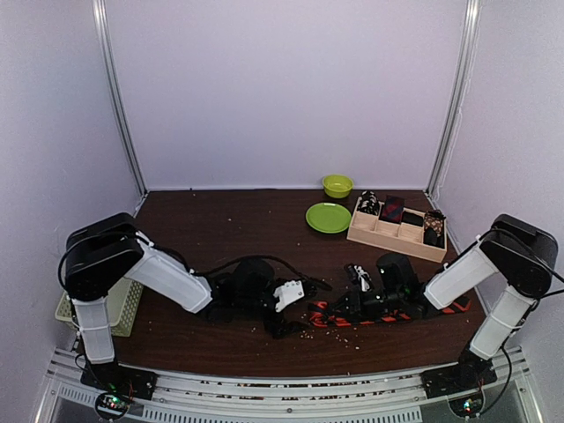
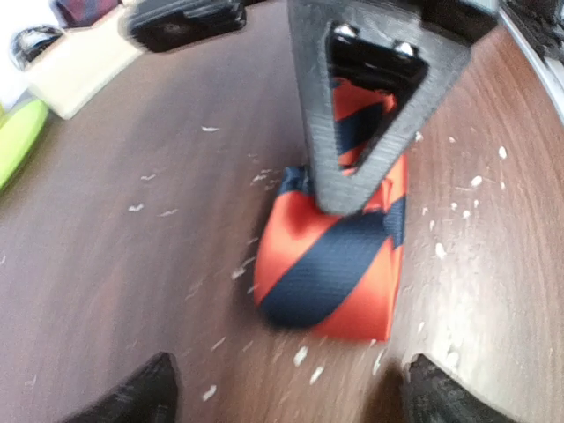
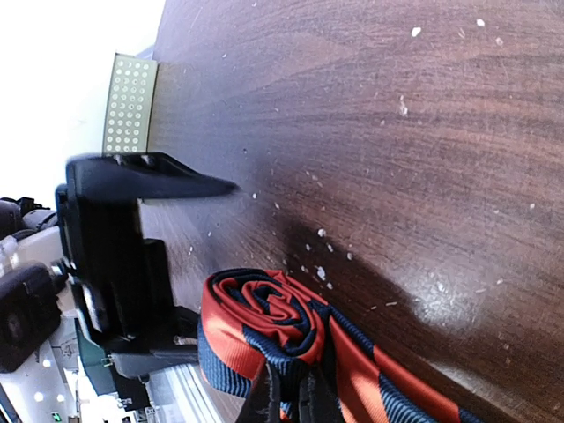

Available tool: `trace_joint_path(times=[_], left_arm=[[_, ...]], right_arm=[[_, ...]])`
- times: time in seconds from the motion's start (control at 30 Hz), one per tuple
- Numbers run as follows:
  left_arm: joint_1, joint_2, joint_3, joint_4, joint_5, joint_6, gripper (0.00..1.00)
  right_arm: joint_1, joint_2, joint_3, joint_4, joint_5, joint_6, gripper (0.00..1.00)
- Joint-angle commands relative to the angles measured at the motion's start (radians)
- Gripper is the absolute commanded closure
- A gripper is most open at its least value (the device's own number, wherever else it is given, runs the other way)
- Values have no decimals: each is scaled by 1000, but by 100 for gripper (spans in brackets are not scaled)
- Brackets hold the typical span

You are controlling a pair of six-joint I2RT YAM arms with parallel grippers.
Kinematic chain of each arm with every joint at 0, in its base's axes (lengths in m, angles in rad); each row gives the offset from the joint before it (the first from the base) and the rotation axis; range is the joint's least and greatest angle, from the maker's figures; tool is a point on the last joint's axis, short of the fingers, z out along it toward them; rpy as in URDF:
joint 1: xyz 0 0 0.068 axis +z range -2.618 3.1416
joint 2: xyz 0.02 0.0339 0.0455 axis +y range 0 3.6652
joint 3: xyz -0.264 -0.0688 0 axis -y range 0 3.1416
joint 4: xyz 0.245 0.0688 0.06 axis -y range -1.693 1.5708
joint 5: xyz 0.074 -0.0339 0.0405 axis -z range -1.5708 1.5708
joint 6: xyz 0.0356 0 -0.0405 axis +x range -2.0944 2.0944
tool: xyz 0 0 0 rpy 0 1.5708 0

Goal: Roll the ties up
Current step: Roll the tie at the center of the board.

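My right gripper [image 3: 286,398] pinches the partly rolled orange-and-navy striped tie [image 2: 330,264] against the dark wooden table [image 2: 106,264], apparently pinning the coil against unwinding, while my left gripper [image 2: 300,397] hovers just beside it, fingers spread wide.

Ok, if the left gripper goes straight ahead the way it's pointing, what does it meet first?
Most likely the rolled end of the orange-red tie, lying just ahead of the open left gripper. The right gripper, shut on that roll, stands just behind it, though depth is hard to judge.
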Motion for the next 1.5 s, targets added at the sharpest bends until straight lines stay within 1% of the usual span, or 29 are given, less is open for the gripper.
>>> trace_joint_path(times=[0.0,0.03,0.1,0.13,0.17,0.27,0.4,0.47,0.53,0.63,0.7,0.83,0.97,1.2,1.27,1.37,1.47], left_arm=[[2,-134,-99,215,-162,-62,3],[2,-163,-124,252,-189,-77,2],[3,-216,-194,351,-279,-155,2],[10,-241,-210,367,-298,-194,2],[30,-272,-222,363,-285,-218,2],[90,-337,-264,379,-157,-248,2],[132,-348,-287,346,-116,-285,2],[135,-346,-327,382,-55,-286,2],[136,-339,-368,439,-1,-293,2],[128,-296,-371,433,94,-252,2],[114,-250,-377,481,125,-242,2],[62,-139,-350,554,119,-211,4],[40,-29,-300,636,123,-230,6],[25,99,-203,651,168,-203,9],[25,129,-170,637,182,-199,12],[25,173,-127,628,190,-211,21],[25,199,-100,607,182,-210,28]], right_arm=[[-8,30,-26,-225,83,-73,100],[-8,31,-17,-247,89,-87,100],[-4,35,-1,-287,102,-114,100],[1,37,7,-302,109,-123,100],[7,42,14,-309,114,-128,100],[38,76,40,-280,115,-99,100],[101,138,121,-211,106,-29,100],[124,156,154,-196,107,-8,100],[129,162,150,-178,105,9,100],[116,156,101,-165,105,-3,100],[107,156,56,-146,103,-13,100],[102,189,-10,-79,99,-1,100],[103,215,-35,-34,100,15,100],[102,205,-6,-107,125,-14,100],[102,204,-4,-113,125,-17,100],[102,204,-4,-117,123,-20,100],[102,200,-1,-116,120,-21,100]])
